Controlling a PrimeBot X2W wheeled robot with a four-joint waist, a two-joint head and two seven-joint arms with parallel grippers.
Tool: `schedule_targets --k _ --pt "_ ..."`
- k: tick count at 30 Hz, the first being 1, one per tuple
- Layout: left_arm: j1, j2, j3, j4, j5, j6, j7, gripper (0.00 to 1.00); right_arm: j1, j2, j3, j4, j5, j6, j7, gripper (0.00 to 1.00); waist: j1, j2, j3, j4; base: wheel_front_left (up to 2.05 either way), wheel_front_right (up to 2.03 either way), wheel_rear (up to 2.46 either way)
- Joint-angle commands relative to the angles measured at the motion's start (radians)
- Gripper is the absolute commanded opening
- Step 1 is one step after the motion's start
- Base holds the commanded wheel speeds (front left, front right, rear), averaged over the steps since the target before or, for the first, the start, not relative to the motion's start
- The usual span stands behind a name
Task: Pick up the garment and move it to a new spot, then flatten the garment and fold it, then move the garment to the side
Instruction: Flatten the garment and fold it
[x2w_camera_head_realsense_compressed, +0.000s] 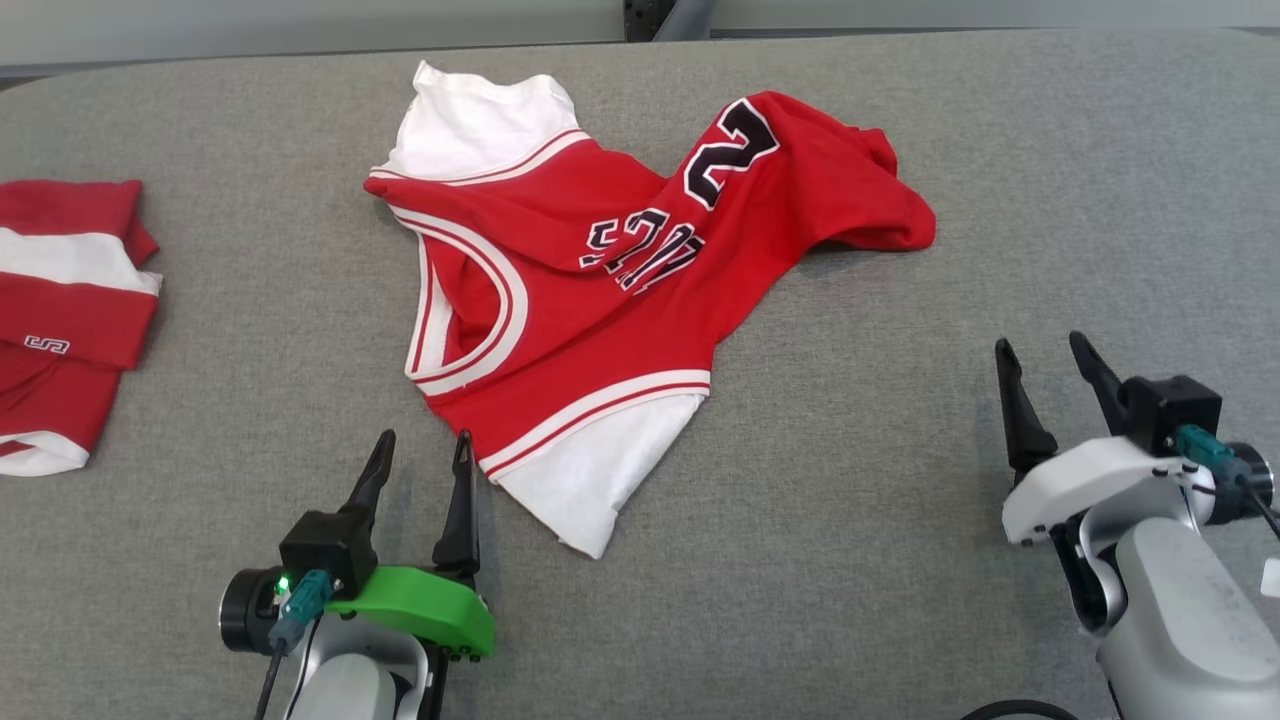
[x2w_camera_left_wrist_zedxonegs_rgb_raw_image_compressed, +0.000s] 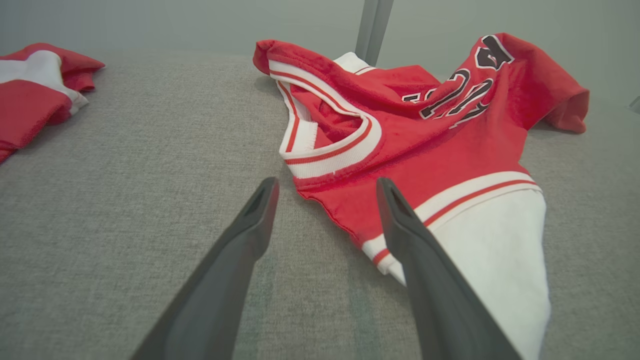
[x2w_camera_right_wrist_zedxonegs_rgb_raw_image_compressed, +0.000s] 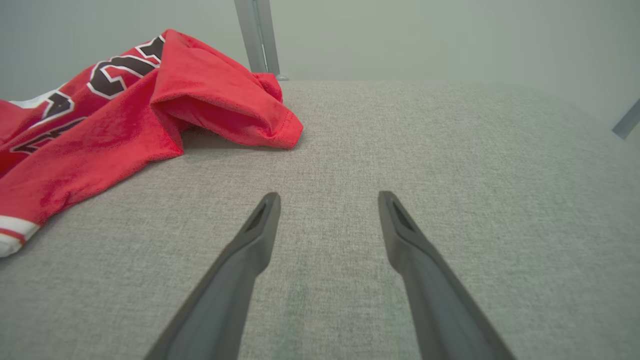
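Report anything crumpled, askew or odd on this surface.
The red-and-white fabric jersey lies crumpled and skewed on the grey cloth surface: one end folded over itself, white sleeves showing at two corners. Another red-and-white garment lies unevenly folded at the left edge.

We see the jersey (x2w_camera_head_realsense_compressed: 600, 310) crumpled just beyond our spread left gripper (x2w_camera_head_realsense_compressed: 424, 437), well apart from our right gripper (x2w_camera_head_realsense_compressed: 1040, 342).

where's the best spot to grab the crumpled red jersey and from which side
Grip the near corner of the jersey, where the red-and-white striped band ends, coming in from the robot's left. That edge lies low and single-layered on the grey table, clear of the bunched folds farther back, and the open left jaws stand just beside it.
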Motion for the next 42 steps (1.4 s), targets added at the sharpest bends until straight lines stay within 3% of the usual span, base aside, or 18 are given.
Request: schedule_targets --k 1,13,23,24,25,26,27,34,42 --pt "-0.016 0.004 -0.003 -0.008 0.006 0.0 0.0 1.0 -0.032 -0.009 0.005 0.005 -0.01 -0.002 -0.003 1.0 0.0 0.0002 0.034 0.026 0.0 0.0 0.0" --pt "-0.076 0.004 -0.041 -0.051 -0.006 0.016 0.0 1.0 -0.258 -0.064 0.016 0.196 -0.072 -0.002 -0.003 1.0 0.0 0.0002 0.157 0.131 0.0 0.0 0.0" --pt "-0.086 0.003 -0.045 -0.072 0.0 0.026 0.0 1.0 -0.329 -0.079 0.019 0.276 -0.106 -0.002 -0.002 1.0 0.0 0.0002 0.188 0.17 0.0 0.0 0.0" --pt "-0.086 0.003 -0.045 -0.073 0.001 0.027 0.0 1.0 -0.33 -0.078 0.019 0.279 -0.107 -0.002 -0.002 0.88 0.0 0.0002 0.189 0.172 0.0 0.0 0.0" --pt "-0.087 0.003 -0.045 -0.075 0.001 0.028 0.0 1.0 -0.332 -0.078 0.021 0.281 -0.107 -0.001 -0.002 0.65 0.0 0.0002 0.19 0.173 0.0 0.0 0.0" --pt "-0.087 0.004 -0.045 -0.077 0.002 0.028 0.0 1.0 -0.334 -0.076 0.022 0.277 -0.105 -0.001 0.0 0.27 0.0 0.0002 0.191 0.173 0.0 0.0 0.0" --pt "-0.087 0.004 -0.045 -0.078 0.003 0.027 0.0 1.0 -0.333 -0.076 0.022 0.276 -0.103 -0.001 0.0 0.0 0.0 0.0002 0.191 0.173 0.0 0.0 0.0" --pt "-0.059 0.004 -0.029 -0.072 0.009 0.025 0.0 1.0 -0.281 -0.074 0.033 0.212 -0.073 -0.002 -0.001 0.0 0.0 0.0002 0.151 0.148 0.0 0.0 0.0" --pt "-0.005 0.004 -0.004 -0.05 0.014 0.006 0.0 1.0 -0.158 -0.107 0.063 0.093 -0.024 -0.002 -0.002 0.0 0.0 0.0002 0.013 0.061 0.0 0.0 0.0"
